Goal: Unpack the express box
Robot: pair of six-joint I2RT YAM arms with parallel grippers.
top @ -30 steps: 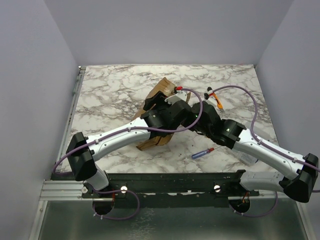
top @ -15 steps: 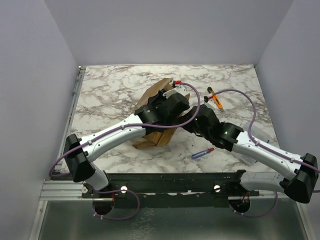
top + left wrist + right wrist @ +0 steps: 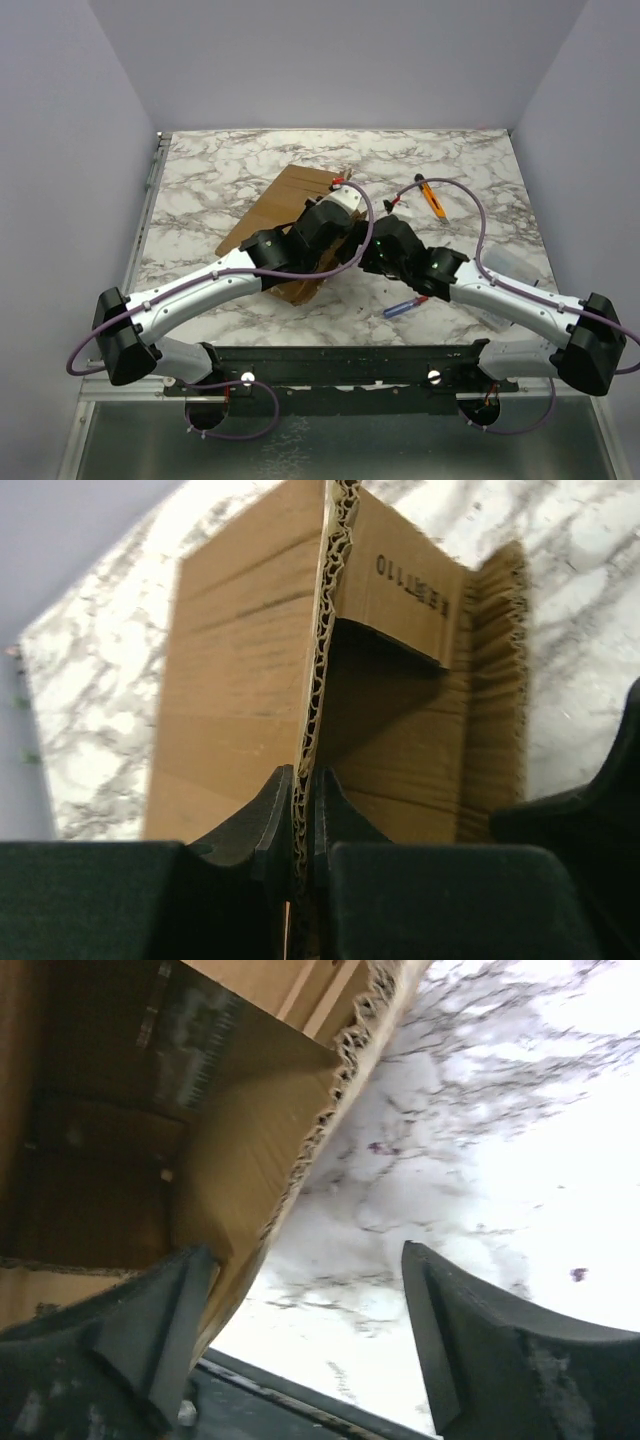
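Note:
The express box [image 3: 272, 208] is a brown cardboard carton lying left of centre on the marble table, one broad face up. My left gripper [image 3: 322, 232] is at its right end, shut on the corrugated edge of a flap [image 3: 318, 670], which stands upright between the fingertips [image 3: 277, 802]. Past that flap the left wrist view shows the open inside of the box [image 3: 400, 730]. My right gripper [image 3: 368, 252] sits just right of the box. It is open [image 3: 305, 1300], with bare table between the fingers, and a box flap [image 3: 250, 1160] lies against its left finger [image 3: 170, 1310].
An orange utility knife [image 3: 432, 198] lies at the back right. A blue-handled screwdriver [image 3: 405, 306] lies near the front, below my right arm. A metal rail [image 3: 145, 200] runs along the table's left edge. The two arms meet closely at the box.
My left gripper has shut on the flap, and the box has tipped, so a broad face now shows. My right gripper has opened and let go of the box.

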